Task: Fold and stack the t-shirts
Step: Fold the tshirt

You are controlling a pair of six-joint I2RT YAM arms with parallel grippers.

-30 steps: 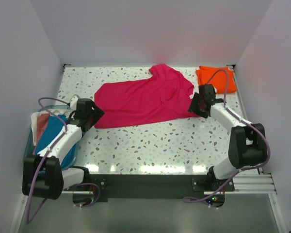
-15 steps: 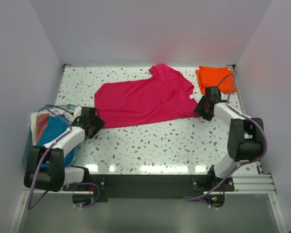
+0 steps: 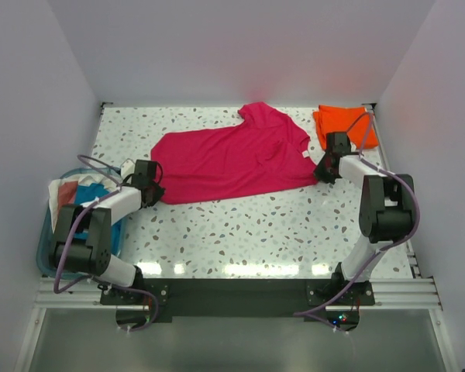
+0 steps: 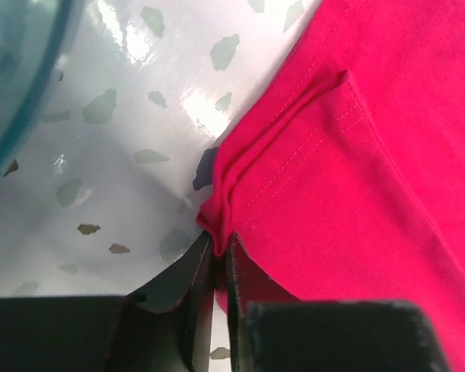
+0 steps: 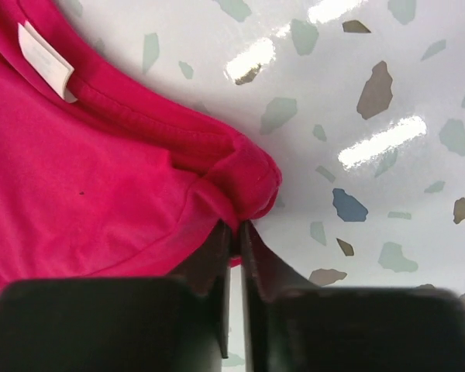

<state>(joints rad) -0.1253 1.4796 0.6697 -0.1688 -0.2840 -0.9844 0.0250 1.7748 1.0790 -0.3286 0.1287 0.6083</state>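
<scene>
The magenta-pink t-shirt (image 3: 232, 161) lies spread flat across the back middle of the table. My left gripper (image 3: 153, 186) is at the shirt's left corner; in the left wrist view it (image 4: 219, 244) is shut on a bunched fold of the pink hem (image 4: 240, 186). At the shirt's right corner my right gripper (image 3: 322, 172) is likewise shut on a pinched lump of pink cloth (image 5: 252, 182), its tips (image 5: 235, 227) close together beside the neckline. The orange t-shirt (image 3: 346, 124) sits folded at the back right corner, just behind the right arm.
A teal bin (image 3: 46, 236) holding blue and pale cloths stands on the table at its left edge, its rim (image 4: 23, 93) close to the left gripper. A white neck label (image 5: 46, 62) shows inside the pink collar. Walls enclose the table on three sides.
Both grippers, open a second ago, have closed on the pink shirt's opposite corners. The left gripper came down to the hem; the right one moved slightly back and right.
</scene>
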